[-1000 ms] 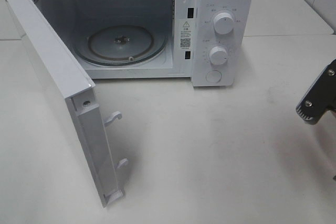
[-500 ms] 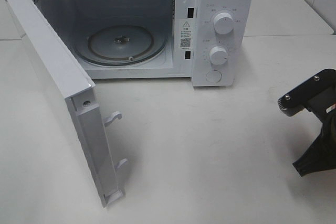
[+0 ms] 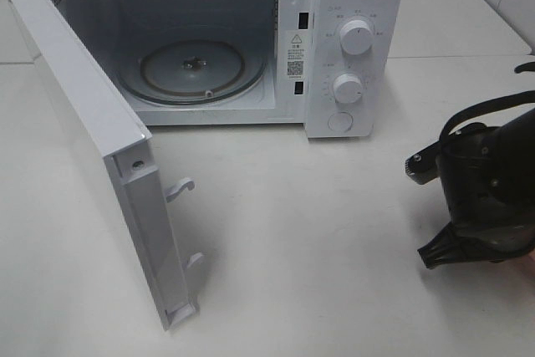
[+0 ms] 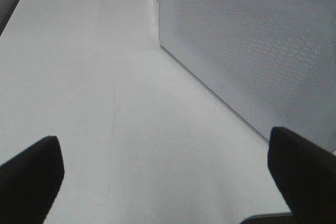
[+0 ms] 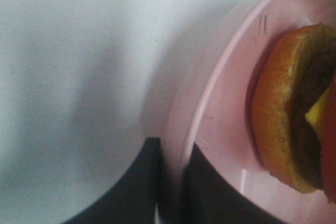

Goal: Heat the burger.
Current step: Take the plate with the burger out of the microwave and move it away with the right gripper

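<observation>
One burger [image 5: 286, 114] on one pink plate [image 5: 220, 129] pinched by right jaws, left jaws spread, one open microwave [image 3: 209, 39]

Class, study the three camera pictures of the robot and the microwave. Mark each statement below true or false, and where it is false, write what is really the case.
1. The microwave door is shut. False: it stands swung wide open.
2. The glass turntable inside carries nothing. True.
3. The burger already sits in the microwave. False: it rests on a pink plate, seen in the right wrist view, outside the oven.
4. The right gripper has its fingers on either side of the plate's rim. True.
5. The left gripper holds the plate. False: it is open, with only bare table between its fingers.
</observation>
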Tool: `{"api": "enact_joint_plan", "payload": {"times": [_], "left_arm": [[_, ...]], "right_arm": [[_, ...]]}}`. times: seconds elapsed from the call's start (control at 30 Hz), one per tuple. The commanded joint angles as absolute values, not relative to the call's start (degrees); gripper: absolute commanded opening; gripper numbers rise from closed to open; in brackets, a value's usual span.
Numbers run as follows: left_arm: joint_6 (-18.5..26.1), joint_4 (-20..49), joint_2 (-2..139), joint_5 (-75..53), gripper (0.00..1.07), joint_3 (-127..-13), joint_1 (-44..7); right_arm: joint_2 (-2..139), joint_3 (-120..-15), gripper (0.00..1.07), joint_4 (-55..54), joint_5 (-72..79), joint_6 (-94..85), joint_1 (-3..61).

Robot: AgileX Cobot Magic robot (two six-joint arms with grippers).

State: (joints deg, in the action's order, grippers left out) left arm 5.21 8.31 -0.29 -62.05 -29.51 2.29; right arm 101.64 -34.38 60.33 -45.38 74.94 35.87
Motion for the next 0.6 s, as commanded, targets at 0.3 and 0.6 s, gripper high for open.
{"api": "enact_joint_plan", "payload": {"times": [0.3, 0.6], "left_arm": [[4.8, 8.3, -0.6, -61.3, 0.98, -29.5, 2.5], [4.8, 8.3, -0.6, -61.3, 0.98, -29.5, 2.5]], "right_arm": [[107.1, -35.2, 0.19, 63.3, -45.8, 79.2, 35.5], [102.3, -36.1, 0.55, 58.8, -46.3, 72.5, 35.7]]}}
